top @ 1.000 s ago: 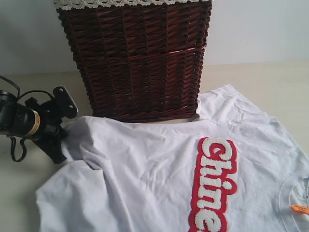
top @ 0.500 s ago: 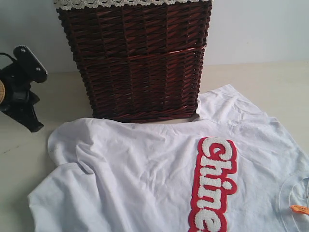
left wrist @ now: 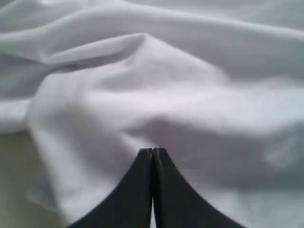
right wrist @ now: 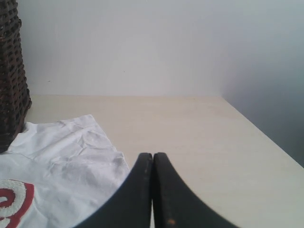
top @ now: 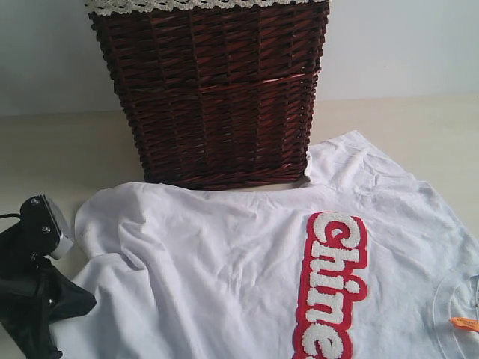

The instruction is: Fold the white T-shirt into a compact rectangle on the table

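Now the table (top: 397, 127) carries a dark wicker basket (top: 217, 97) at the back. The white T-shirt (top: 224, 277) is spread print-up right at the basket's base and lies as it did half a second ago. The left gripper (left wrist: 152, 152) has moved from beside the basket to the shirt's near-left edge. Its jaws are pressed together with nothing between them, over wrinkled cloth. The right gripper (right wrist: 153, 155) is also closed and empty, above bare table near a shirt corner. The red-outlined lettering (top: 329, 284) reads "Chine", the rest cut off. The orange neck tag (top: 464, 323) is unreadable.
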### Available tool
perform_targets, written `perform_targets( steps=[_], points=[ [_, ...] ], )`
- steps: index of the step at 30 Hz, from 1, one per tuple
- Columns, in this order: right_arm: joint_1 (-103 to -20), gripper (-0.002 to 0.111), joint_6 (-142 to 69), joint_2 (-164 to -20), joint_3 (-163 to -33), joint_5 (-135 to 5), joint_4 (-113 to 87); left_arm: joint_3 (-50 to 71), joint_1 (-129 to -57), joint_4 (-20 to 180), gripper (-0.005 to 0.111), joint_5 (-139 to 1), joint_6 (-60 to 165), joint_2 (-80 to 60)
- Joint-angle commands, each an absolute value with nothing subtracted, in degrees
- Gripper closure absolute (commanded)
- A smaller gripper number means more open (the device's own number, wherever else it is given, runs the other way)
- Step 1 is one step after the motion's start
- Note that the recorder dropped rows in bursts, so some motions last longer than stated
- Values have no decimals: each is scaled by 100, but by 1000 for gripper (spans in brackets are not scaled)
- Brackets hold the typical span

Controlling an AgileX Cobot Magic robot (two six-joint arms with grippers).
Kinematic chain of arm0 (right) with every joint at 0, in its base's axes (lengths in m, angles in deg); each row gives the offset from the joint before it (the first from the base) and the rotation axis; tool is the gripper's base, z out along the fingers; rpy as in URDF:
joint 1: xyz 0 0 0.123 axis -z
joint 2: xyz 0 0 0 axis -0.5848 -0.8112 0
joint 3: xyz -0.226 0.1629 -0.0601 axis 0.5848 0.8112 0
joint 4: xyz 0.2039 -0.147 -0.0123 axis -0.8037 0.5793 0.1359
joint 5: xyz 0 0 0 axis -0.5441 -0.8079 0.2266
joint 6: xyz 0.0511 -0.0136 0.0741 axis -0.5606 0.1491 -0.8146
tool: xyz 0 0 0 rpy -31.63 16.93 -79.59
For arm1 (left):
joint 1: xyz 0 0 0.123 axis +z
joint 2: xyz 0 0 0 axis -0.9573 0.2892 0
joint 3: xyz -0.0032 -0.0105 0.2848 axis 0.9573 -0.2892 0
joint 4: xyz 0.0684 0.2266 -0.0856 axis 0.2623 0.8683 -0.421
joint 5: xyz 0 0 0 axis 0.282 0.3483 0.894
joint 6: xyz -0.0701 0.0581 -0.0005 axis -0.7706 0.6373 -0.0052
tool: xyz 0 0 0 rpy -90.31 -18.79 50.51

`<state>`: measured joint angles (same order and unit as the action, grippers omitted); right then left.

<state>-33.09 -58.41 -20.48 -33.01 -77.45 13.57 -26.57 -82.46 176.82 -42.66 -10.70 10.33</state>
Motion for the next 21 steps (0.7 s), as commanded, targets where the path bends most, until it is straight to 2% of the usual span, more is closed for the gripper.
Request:
perform_targets(
  steps=[1,13,21],
  points=[
    [-3314,108,-5802,-2017,-3277,-7682,1369,-2683,-8235,17946,107,-3702,-1330,972],
    [-3314,108,-5802,-2017,-3277,-7682,1369,-2722,-8235,18020,107,-4012,-967,1576],
    [-3314,108,-5802,-2017,-3277,-7682,1369,-2968,-8235,18020,107,-4191,80,1574]
  ],
)
